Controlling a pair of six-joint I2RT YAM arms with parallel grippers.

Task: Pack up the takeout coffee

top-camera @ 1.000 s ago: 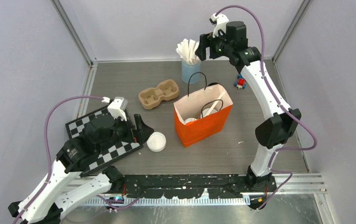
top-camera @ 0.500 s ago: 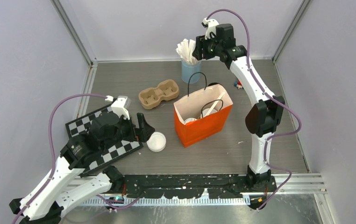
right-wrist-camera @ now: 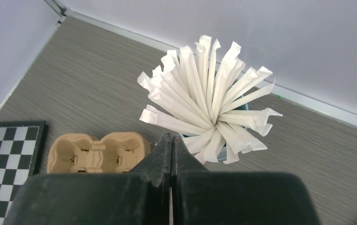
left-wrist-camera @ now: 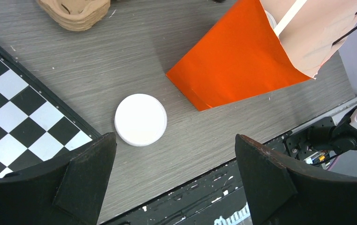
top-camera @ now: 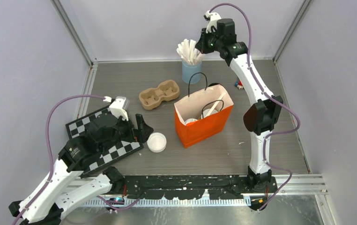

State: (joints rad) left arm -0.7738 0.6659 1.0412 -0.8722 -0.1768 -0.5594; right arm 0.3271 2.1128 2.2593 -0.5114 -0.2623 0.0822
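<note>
An orange paper bag point(top-camera: 204, 123) point(left-wrist-camera: 242, 65) stands open mid-table. Inside it I see two round white lids of the takeout coffee point(top-camera: 190, 121) and a white stirrer point(top-camera: 216, 105); the cup bodies are hidden. Another round white lid point(top-camera: 157, 142) point(left-wrist-camera: 140, 119) lies on the table left of the bag. My left gripper point(top-camera: 144, 130) point(left-wrist-camera: 174, 139) hangs open high up, close to that lid, holding nothing. My right gripper point(top-camera: 201, 46) point(right-wrist-camera: 172, 136) is shut at the near edge of the stirrers point(right-wrist-camera: 209, 108) in the light-blue cup point(top-camera: 191, 71), with nothing visible between its fingers.
A tan pulp two-cup carrier point(top-camera: 159, 93) point(right-wrist-camera: 97, 152) lies left of the blue cup. A checkerboard point(top-camera: 80, 126) point(left-wrist-camera: 12, 108) lies under my left arm. A small red and blue object point(top-camera: 239, 85) sits at the back right. Grey walls close in three sides.
My right gripper has moved left and down to the stirrer cup, and its jaws have gone from open to shut. The left arm has barely shifted.
</note>
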